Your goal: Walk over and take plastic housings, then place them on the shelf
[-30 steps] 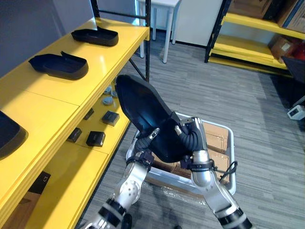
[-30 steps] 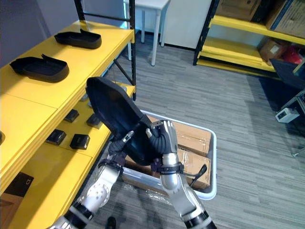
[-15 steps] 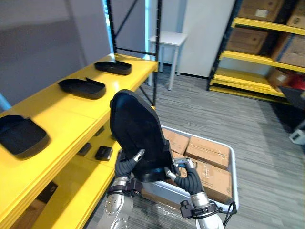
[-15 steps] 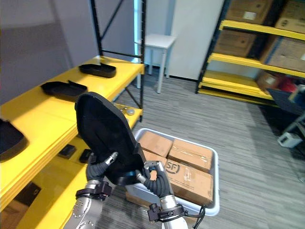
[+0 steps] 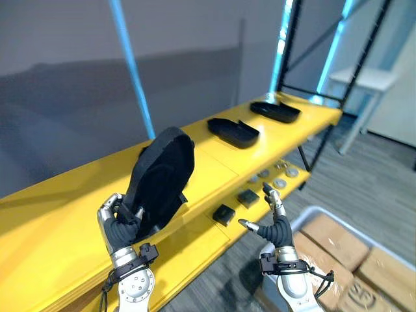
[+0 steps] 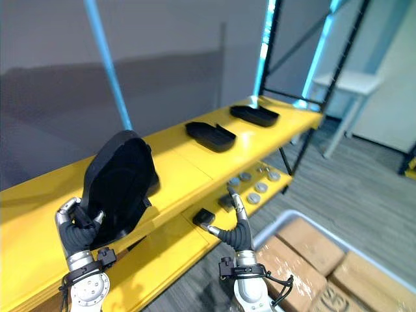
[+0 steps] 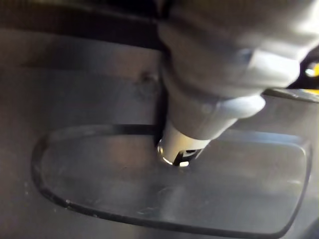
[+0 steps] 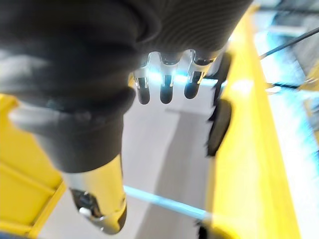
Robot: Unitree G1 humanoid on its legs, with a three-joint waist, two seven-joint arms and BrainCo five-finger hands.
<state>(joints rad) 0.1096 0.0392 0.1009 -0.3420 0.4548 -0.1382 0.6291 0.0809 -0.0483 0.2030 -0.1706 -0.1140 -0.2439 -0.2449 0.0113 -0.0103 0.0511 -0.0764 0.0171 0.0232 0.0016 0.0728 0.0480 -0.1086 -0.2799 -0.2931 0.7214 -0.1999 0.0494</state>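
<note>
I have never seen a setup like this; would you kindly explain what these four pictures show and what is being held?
This is a humanoid robot with two finger hands. Two pictures come from cameras in its head, looking down; the other two sit on its wrists, very close. Its left hand grips a black housing, held upright at the yellow shelf. Its right hand is open, holding nothing. Two more housings lie farther along the shelf; small parts sit on the lower level.
</note>
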